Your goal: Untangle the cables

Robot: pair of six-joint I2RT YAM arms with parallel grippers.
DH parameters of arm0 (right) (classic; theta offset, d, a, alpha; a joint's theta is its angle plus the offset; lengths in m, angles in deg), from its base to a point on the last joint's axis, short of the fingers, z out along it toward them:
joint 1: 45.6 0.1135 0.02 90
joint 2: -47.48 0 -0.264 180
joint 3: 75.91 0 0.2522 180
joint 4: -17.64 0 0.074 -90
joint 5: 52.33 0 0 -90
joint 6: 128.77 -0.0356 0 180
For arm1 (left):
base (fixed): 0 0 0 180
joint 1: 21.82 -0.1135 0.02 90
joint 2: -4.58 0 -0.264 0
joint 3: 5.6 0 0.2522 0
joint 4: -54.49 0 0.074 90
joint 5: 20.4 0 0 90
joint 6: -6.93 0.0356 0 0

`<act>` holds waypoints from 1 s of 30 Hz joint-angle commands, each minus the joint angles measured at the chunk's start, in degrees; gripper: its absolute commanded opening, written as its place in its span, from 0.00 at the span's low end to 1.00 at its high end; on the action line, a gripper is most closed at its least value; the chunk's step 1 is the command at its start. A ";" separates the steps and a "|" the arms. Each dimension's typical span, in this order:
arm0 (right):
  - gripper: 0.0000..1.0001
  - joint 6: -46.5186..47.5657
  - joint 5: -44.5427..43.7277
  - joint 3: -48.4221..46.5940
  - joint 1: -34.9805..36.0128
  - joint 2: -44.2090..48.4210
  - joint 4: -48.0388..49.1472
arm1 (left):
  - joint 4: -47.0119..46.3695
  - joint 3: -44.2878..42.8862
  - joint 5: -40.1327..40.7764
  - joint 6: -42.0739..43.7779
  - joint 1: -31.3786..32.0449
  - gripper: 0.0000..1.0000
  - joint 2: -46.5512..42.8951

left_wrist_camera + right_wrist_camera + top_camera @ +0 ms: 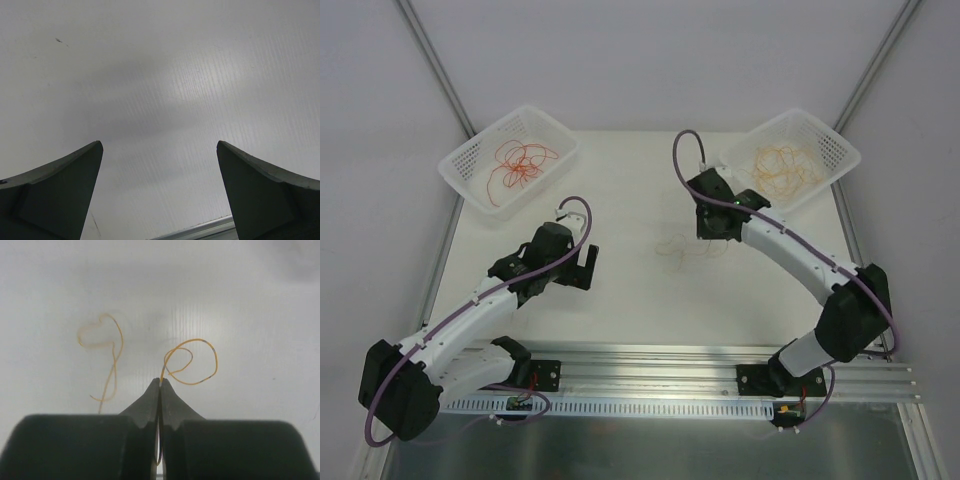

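Note:
My right gripper [160,381] is shut on a thin orange-yellow cable [197,362] that curls into a loop just beyond its fingertips. Another part of the same cable [111,357] hangs to its left. In the top view the right gripper [712,234] hangs over the table's middle, with the held cable [678,247] faint beside it. My left gripper [160,150] is open and empty over bare table; in the top view the left gripper [586,262] sits left of centre.
A white basket [460,170] at the back left holds several red cables [520,163]. A white basket [840,160] at the back right holds several orange-yellow cables [785,168]. An aluminium rail [660,360] runs along the near edge.

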 commanded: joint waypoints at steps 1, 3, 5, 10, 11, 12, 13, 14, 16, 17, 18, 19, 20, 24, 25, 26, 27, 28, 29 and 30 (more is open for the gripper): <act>0.01 6.79 -3.55 -9.41 -2.44 6.36 -5.65 | -0.33 -1.64 0.67 1.41 -0.64 0.99 0.18; 0.01 9.77 -3.03 -12.60 -5.34 7.51 -6.79 | -0.33 -1.55 0.84 1.41 -0.72 0.99 0.18; 0.01 12.66 -1.54 -17.78 -8.41 8.92 -6.71 | -0.24 -1.47 1.02 1.41 -0.64 0.99 0.09; 0.01 18.65 3.55 -28.15 -16.93 9.54 -4.25 | -0.24 -1.38 1.37 1.50 -0.72 0.99 -0.26; 0.01 19.70 3.91 -31.65 -18.00 8.84 -3.29 | -0.33 -1.47 1.37 1.50 -0.64 0.99 -0.26; 0.01 21.54 4.00 -33.16 -19.14 8.31 -2.85 | -0.24 -1.47 1.46 1.50 -0.64 0.99 -0.26; 0.01 22.69 3.48 -35.01 -21.24 7.70 -2.49 | -0.24 -1.47 1.63 1.50 -0.64 0.99 -0.17; 0.01 23.48 2.95 -37.98 -22.30 6.21 -1.71 | -0.24 -1.38 1.64 1.41 -0.64 0.99 -0.09; 0.01 25.33 1.90 -40.11 -25.37 5.06 0.05 | -0.24 -1.55 1.98 1.59 -0.64 0.99 0.18; 0.01 25.60 2.07 -40.64 -26.61 4.80 2.67 | -0.24 -1.47 2.07 1.50 -0.64 0.99 0.27; 0.01 25.86 2.42 -41.26 -27.75 3.75 4.17 | -0.24 -1.55 2.16 1.50 -0.64 0.99 0.35; 0.01 26.13 2.94 -41.61 -29.85 2.96 5.49 | -0.24 -1.38 2.25 1.33 -0.64 0.99 0.27; 0.01 25.96 3.30 -42.14 -30.92 2.16 7.51 | -0.24 -1.47 2.34 1.41 -0.64 0.99 0.27; 0.01 25.34 5.23 -44.34 -35.22 -3.28 11.65 | -0.24 -1.47 2.51 0.98 -0.64 0.99 -0.08; 0.01 25.34 5.67 -44.43 -36.45 -5.38 12.70 | -0.24 -1.20 2.51 0.71 -0.64 0.99 -0.61; 0.01 25.51 5.76 -44.52 -36.90 -6.45 14.54 | -0.24 -0.94 2.25 0.36 -0.64 0.99 -1.05; 0.01 25.51 6.11 -44.52 -37.25 -7.59 15.26 | -0.24 -0.76 1.47 -0.51 -0.64 0.99 -1.57; 0.01 25.43 6.72 -45.04 -38.39 -9.17 15.87 | -0.24 -0.33 0.94 -0.87 -0.72 0.99 -2.62; 0.01 25.25 6.99 -46.17 -38.92 -12.23 15.62 | -0.24 0.02 0.67 -1.22 -0.64 0.99 -3.16; 0.01 24.03 7.34 -47.40 -39.36 -14.43 14.75 | -0.24 0.12 0.41 -1.83 -0.64 0.99 -3.51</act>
